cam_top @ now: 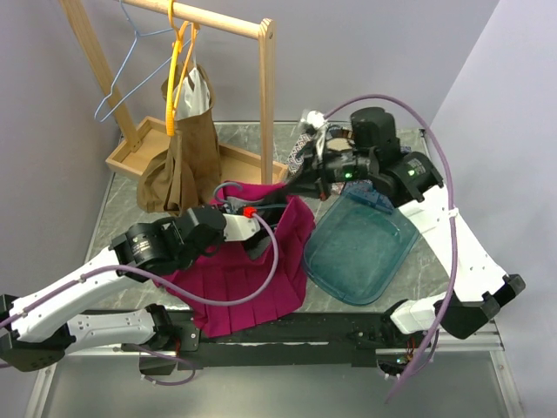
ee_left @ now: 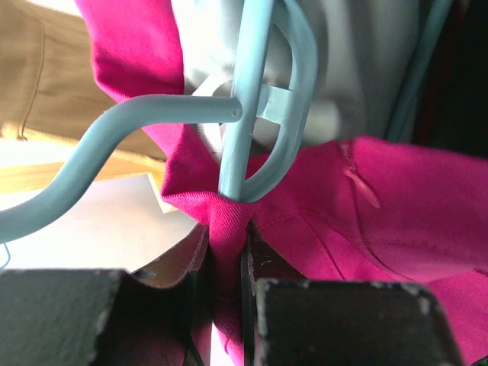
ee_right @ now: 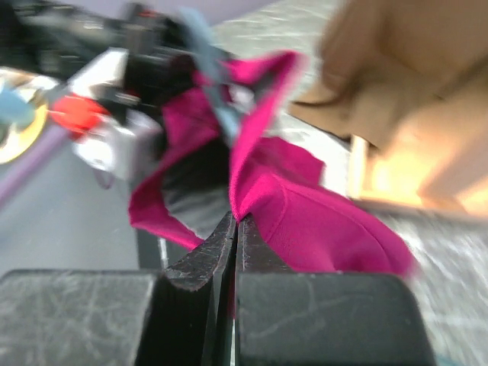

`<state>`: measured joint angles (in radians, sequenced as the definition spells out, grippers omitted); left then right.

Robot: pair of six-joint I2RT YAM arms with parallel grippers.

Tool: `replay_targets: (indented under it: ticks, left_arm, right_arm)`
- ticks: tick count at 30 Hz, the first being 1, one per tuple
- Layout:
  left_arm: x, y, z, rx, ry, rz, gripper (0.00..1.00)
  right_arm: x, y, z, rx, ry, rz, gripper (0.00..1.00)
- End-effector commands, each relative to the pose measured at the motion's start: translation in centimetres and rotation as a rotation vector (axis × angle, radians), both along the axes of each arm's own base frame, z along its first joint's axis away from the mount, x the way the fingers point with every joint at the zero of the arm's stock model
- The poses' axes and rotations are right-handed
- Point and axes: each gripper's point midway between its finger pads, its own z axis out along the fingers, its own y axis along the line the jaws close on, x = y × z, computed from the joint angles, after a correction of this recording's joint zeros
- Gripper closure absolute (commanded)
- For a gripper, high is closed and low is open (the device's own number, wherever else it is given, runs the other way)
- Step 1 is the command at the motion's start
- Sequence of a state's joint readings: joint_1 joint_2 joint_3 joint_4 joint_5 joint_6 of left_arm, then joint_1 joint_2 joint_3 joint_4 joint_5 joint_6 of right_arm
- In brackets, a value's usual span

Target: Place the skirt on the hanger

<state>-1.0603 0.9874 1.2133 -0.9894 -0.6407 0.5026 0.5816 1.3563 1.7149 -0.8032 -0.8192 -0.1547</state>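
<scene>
Two skirts are counted: magenta pleated skirt [cam_top: 244, 292], brown fabric skirt [cam_top: 183, 161]. Three hangers are counted: blue wire hanger [cam_top: 116, 77], orange plastic hanger [cam_top: 172, 83], pale blue plastic hanger [ee_left: 250, 76]. One teal translucent tray [cam_top: 361, 248] is seen.

1. Left arm [cam_top: 78, 292]: reaches from the near-left base diagonally inward, with the forearm low and nearly level.
2. Left claw [ee_left: 229, 263]: jaws almost together, pinching a fold of the skirt [ee_left: 396, 198].
3. Right arm [cam_top: 461, 244]: rises from the near-right base, elbow high, wrist bent leftward.
4. Right claw [ee_right: 232, 225]: jaws pressed flat, nipping the skirt's edge; the tip points toward the left claw, close by.
</scene>
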Motion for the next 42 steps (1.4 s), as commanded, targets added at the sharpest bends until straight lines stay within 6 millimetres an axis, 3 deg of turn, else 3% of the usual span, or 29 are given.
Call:
replay_targets:
  ticks: [1,3,4,5,8,12,19,22,25,27,29,30,33,34,37,39,42]
  left_arm:
    - [-0.3,-1.8,2.6,-0.156,-0.017,-0.018,0.99]
    - [-0.3,-2.2,3.4,-0.225,-0.035,-0.028,0.99]
    - [-0.4,-2.1,3.5,-0.248,-0.041,-0.022,0.99]
    - [-0.4,-2.2,3.6,-0.266,-0.044,-0.022,0.99]
    - [-0.6,-2.2,4.5,-0.339,-0.054,-0.004,0.99]
    - [-0.8,-1.7,6.0,-0.425,-0.072,0.027,0.99]
    - [-1.3,-1.1,12.2,-0.671,-0.139,0.049,0.99]
    - [-1.7,-0.6,13.3,-0.713,-0.145,0.048,0.99]
    - [-2.0,-0.8,11.7,-0.676,-0.117,0.032,0.99]
    - [-2.0,-1.0,10.6,-0.648,-0.093,0.028,0.99]
    - [-1.9,-1.4,9.6,-0.623,-0.077,0.030,0.99]
    - [-1.8,-1.6,9.7,-0.624,-0.083,0.024,0.99]
    - [-1.4,-2.4,10.0,-0.638,-0.099,0.003,0.99]
    - [-1.4,-2.5,10.4,-0.647,-0.107,-0.002,0.99]
    - [-1.4,-3.1,11.2,-0.675,-0.121,-0.035,0.99]
    - [-1.6,-3.8,11.1,-0.676,-0.113,-0.079,0.99]
    - [-2.1,-4.7,10.2,-0.652,-0.100,-0.152,0.99]
  right_arm:
    - [-4.4,2.6,1.8,0.047,-0.075,0.211,1.00]
    - [-5.5,3.2,-0.7,-0.003,-0.082,0.268,1.00]
    - [-7.4,3.6,-1.7,-0.026,-0.074,0.331,1.00]
    - [-8.1,3.7,-3.3,-0.054,-0.053,0.359,1.00]
    - [-10.6,3.6,-5.0,-0.083,-0.072,0.460,1.00]
    - [-11.3,2.9,-4.8,-0.083,-0.122,0.497,1.00]
    - [-12.4,3.7,-6.9,-0.238,-0.180,0.537,1.00]
    - [-11.4,3.8,-2.6,-0.190,-0.266,0.513,1.00]
    - [-10.0,3.1,1.4,-0.110,-0.369,0.422,1.00]
    - [-10.1,2.5,3.1,-0.075,-0.411,0.406,1.00]
    - [-10.7,2.3,3.4,-0.060,-0.405,0.429,1.00]
    - [-11.4,2.5,3.0,-0.046,-0.382,0.471,1.00]
    - [-12.1,3.6,-1.3,-0.122,-0.282,0.537,1.00]
    - [-12.6,3.9,-3.6,-0.170,-0.240,0.568,0.99]
    - [-13.3,3.9,-7.5,-0.259,-0.195,0.641,0.91]
    - [-13.6,3.6,-8.4,-0.285,-0.170,0.669,0.81]
    - [-13.8,2.6,-7.0,-0.277,-0.212,0.667,0.63]
